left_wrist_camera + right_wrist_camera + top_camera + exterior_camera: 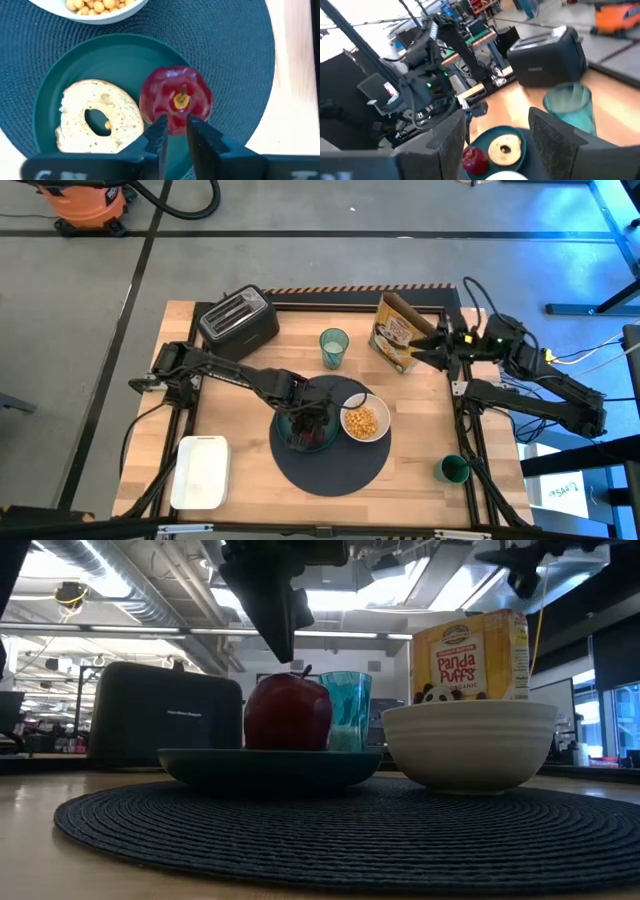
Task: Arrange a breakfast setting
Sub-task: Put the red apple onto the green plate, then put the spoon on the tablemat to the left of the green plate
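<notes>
- Red fruit [175, 102] sits upright on the teal plate [100, 57], at the plate's edge farthest from the black toaster [238, 318] and just beside the bagel [75, 107], which lies flat on the same plate.
- Left gripper [175, 132] hangs directly over the plate. Its fingers are parted by a narrow gap with nothing between them, and their tips are above the fruit's side, close to the stem.
- Risk: a lift that is not straight up could let a fingertip brush the fruit. It is round and near the plate's rim, so a nudge could roll it off the plate onto the dark-blue mat [225, 60].
- Risk: a push the other way would drive the fruit into the bagel and shift it across the plate.
- White bowl [365, 423], holding yellow cereal [95, 5], stands right beside the plate on the mat. A wide sideways swing of the left arm could knock it and scatter cereal.
- Right gripper [497, 125] is in motion well away from the plate, by the cereal box [397, 330], with its fingers spread and empty. A careless move there could tip the tall box toward the plate.
- Dark-green mug [452, 470] stands off the mat, well apart from the plate. By my reading it has yet to be placed, and the right arm could reach for it without crossing over the plate.
</notes>
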`<action>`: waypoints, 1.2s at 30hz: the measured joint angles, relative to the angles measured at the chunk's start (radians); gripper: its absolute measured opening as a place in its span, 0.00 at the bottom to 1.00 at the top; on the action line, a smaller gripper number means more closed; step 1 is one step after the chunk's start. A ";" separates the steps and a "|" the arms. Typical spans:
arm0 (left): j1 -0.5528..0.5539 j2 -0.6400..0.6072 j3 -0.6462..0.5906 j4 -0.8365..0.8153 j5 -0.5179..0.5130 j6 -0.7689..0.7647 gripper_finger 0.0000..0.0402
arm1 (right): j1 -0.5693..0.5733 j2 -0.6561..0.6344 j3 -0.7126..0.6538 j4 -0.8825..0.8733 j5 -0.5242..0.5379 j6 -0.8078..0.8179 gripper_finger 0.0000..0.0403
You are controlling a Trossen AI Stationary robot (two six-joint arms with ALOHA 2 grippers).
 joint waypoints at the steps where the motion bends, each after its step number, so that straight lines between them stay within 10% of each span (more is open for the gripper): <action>1: 0.000 0.000 0.000 0.000 0.001 -0.009 0.17 | 0.000 0.000 0.017 -0.008 0.000 -0.020 0.51; 18: 0.052 -0.001 0.358 -0.109 -0.289 -0.087 0.25 | 0.032 0.246 0.436 -0.749 0.142 -0.251 0.51; 36: 0.059 -0.011 0.539 -0.358 -0.334 -0.024 0.25 | 0.836 0.506 0.558 -0.976 0.474 0.344 0.51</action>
